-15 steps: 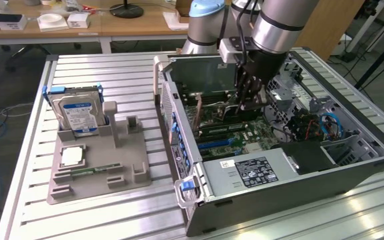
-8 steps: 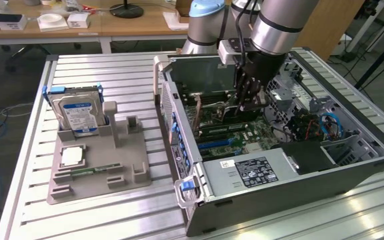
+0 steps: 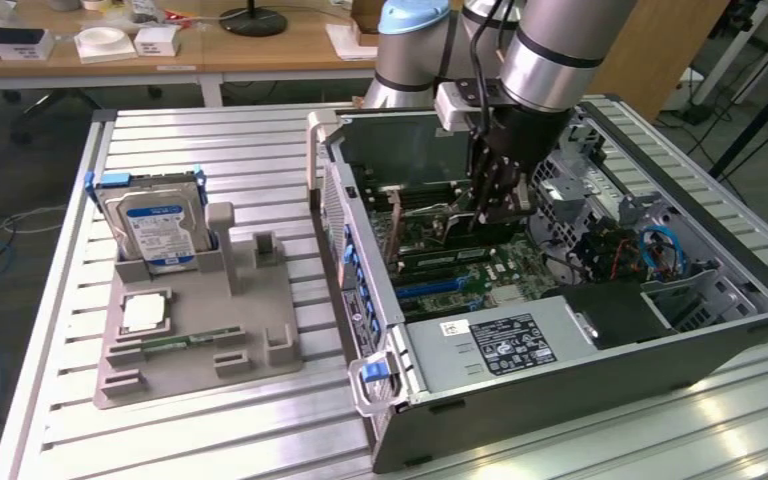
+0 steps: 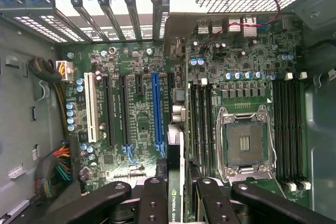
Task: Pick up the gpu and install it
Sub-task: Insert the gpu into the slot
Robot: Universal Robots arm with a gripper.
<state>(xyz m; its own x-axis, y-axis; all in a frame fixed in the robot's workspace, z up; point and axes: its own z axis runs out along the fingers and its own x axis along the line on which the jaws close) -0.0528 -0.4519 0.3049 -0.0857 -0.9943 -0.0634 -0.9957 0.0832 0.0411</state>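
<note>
The arm (image 3: 544, 50) is a silver-grey tube with a pale blue joint cap (image 3: 414, 15), a black cable (image 3: 472, 50) alongside, and a black gripper (image 4: 179, 184) with round screw holes.

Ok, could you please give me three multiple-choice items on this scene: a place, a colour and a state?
1. Where is the hard drive? A upright in the grey holder beside the case; B inside the case; C under the case.
2. What colour is the long slot nearest the gpu? A red; B blue; C yellow.
3. The gpu is: A in the grey holder; B held by the gripper above the motherboard; C plugged into the long slot.
Answers: 1 A, it stands in the grey holder; 2 B, plainly blue; 3 B, fingers clamp its edge.
</note>
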